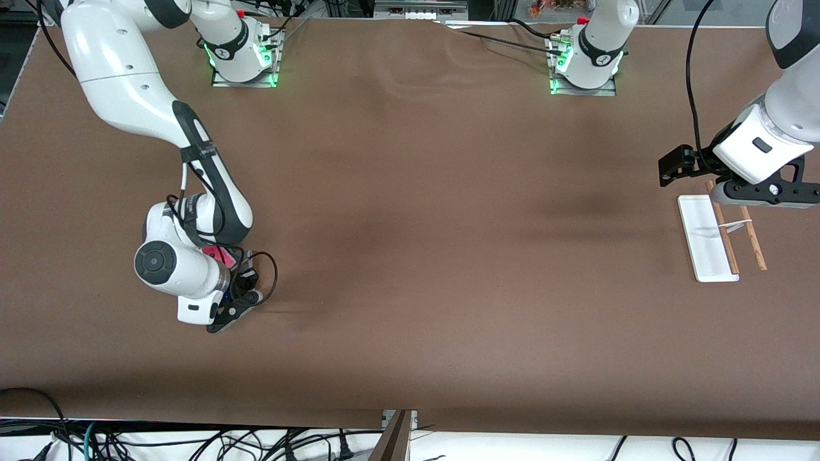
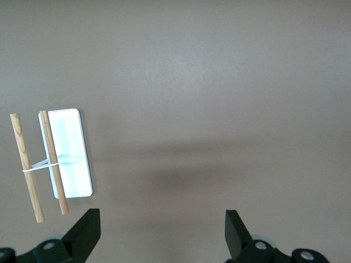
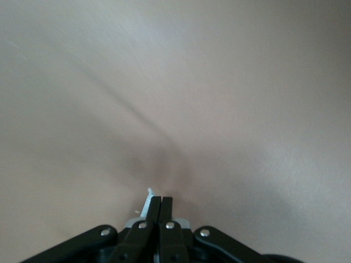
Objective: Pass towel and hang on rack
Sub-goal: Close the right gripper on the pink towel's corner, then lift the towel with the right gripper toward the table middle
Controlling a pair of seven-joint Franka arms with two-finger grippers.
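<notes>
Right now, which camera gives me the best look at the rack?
The left wrist view: the rack appears whole, both wooden rods, the metal crosspiece and the white base unobstructed. The front view shows it partly covered by the left gripper, whose fingers stand open. The right wrist view shows none of it.

Table is covered edge to edge in a brown cloth, slightly rippled near the base edge. I see the rack sitting on it by the left arm's end, white base flat on the surface. Both arm bases are mounted along the top edge. A bit of pink towel shows under the right arm near its end.
</notes>
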